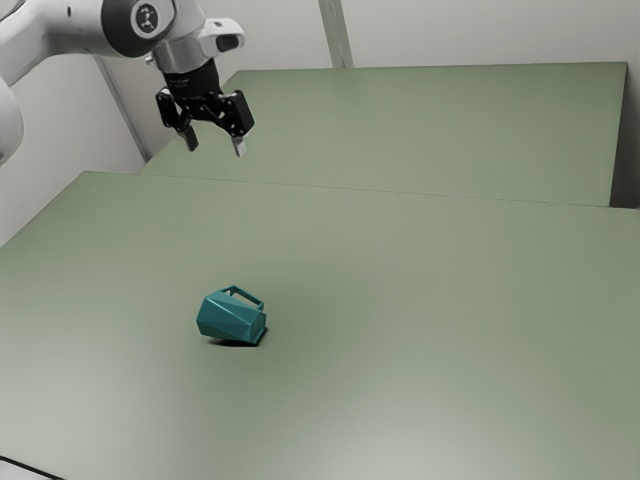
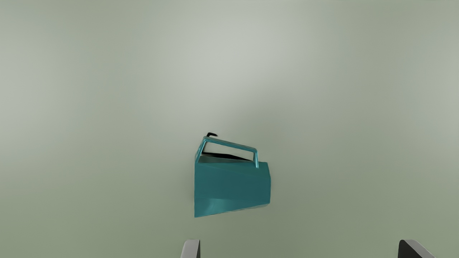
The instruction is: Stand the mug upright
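And there's the teal mug (image 1: 232,318), over on its side on the table (image 1: 420,340), its handle (image 2: 231,144) slanting upward! High above it hangs the claw (image 1: 216,147), fingers spread, grasping nothing. This looks like the approach, with the righting yet to be done: next it wants a careful descent, a firm grip, then a turn onto the base.

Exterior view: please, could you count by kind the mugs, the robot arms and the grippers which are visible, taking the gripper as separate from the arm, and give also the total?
Teal mug, lying on its side: 1
Robot arm: 1
Black gripper: 1
Total: 3
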Robot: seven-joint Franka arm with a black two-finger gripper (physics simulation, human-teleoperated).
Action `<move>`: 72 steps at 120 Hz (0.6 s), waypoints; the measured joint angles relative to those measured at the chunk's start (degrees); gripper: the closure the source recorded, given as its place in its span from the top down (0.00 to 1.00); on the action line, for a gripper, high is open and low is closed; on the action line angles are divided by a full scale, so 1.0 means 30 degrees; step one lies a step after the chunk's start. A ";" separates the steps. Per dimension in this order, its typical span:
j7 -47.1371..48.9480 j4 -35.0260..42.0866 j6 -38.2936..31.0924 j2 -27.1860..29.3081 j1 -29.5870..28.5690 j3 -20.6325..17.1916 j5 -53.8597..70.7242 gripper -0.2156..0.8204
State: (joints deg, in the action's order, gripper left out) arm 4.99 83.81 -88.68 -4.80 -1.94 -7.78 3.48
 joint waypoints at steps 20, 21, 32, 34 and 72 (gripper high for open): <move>0.0129 0.0192 -0.0007 0.0095 0.0026 0.0019 -0.0272 0.79; 0.0134 0.0267 -0.0007 0.0141 0.0015 0.0026 -0.0334 0.79; 0.0186 0.1538 -0.0241 0.0736 -0.0287 0.0071 -0.1078 0.79; 0.0193 0.1849 -0.0349 0.0801 -0.0370 0.0071 -0.1265 0.79; -0.1320 0.6790 -0.2031 0.1330 -0.2535 0.0019 -0.4920 0.79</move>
State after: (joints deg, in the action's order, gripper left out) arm 1.03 104.18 -94.77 -0.81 -9.54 -7.72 -11.28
